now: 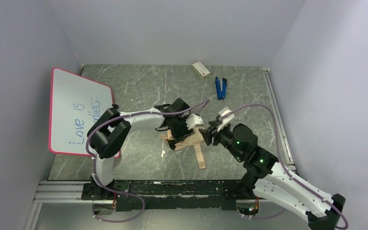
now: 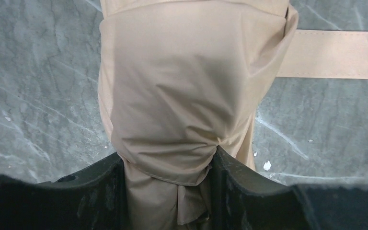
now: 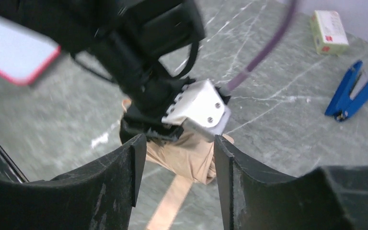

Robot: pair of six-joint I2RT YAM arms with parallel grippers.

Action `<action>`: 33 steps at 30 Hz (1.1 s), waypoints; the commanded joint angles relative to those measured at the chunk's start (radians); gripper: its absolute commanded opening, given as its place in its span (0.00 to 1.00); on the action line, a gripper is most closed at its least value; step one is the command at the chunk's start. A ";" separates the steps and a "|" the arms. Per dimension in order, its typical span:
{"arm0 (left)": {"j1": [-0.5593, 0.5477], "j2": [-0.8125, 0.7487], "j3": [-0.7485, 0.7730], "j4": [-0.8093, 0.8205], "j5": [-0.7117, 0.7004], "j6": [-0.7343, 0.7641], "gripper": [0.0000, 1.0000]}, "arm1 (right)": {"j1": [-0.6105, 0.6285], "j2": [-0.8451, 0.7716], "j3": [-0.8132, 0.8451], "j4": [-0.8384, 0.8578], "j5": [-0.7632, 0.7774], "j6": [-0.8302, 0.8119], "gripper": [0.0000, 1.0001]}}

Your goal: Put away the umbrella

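Leaning whiteboard point(image 1: 79, 112): we see it at the far left, pink-rimmed with blue handwriting, tilted against the left wall with its lower edge at the counter point(image 1: 143, 81).
Left arm point(image 1: 139, 119): it reaches rightward from its base to the middle of the counter, with the wrist bent down over the umbrella.
Left jaws: clamped tight on the umbrella. In the left wrist view we see both black fingers point(image 2: 100, 187) pinching the tan fabric into a bunched neck.
Umbrella point(image 1: 188, 140): folded into a tan bundle, it lies on the counter near the middle, under the left wrist.
Strap point(image 1: 201, 158): a long flat tan band, loose, runs from the bundle toward the near edge and lies on the counter.
Small box point(image 1: 201, 70): pale with a red mark, it sits at the far side of the counter, well apart from the umbrella.
Right jaws: spread apart and holding nothing, just right of the bundle. They do not touch the fabric.
Right arm point(image 1: 268, 167): it slants in from the lower right.
Blue tool point(image 1: 220, 88): clip-like, it lies near the box.
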 commanded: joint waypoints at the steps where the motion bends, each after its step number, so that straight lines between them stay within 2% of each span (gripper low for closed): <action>1: -0.031 0.101 -0.080 0.041 -0.301 0.025 0.05 | 0.003 -0.063 0.022 -0.069 0.251 0.413 0.55; 4: -0.056 0.096 -0.104 0.063 -0.349 0.034 0.05 | 0.003 -0.051 0.070 -0.246 0.390 0.637 0.55; 7: -0.080 0.082 -0.129 0.095 -0.397 0.038 0.05 | 0.002 -0.036 0.085 -0.351 0.439 0.776 0.55; 14: -0.169 0.036 -0.204 0.187 -0.542 0.062 0.05 | -0.009 0.110 0.162 -0.469 0.473 0.809 0.55; 18: -0.210 0.014 -0.261 0.252 -0.614 0.059 0.05 | -0.078 0.163 0.225 -0.476 0.488 0.790 0.55; 26: -0.294 0.064 -0.312 0.318 -0.784 0.080 0.05 | -0.516 0.201 0.256 -0.372 0.195 0.639 0.56; 29: -0.320 0.063 -0.344 0.364 -0.845 0.085 0.05 | -0.605 0.279 0.269 -0.311 0.076 0.552 0.57; 33: -0.372 0.072 -0.358 0.419 -0.939 0.102 0.05 | -0.643 0.404 0.303 -0.199 -0.107 0.440 0.64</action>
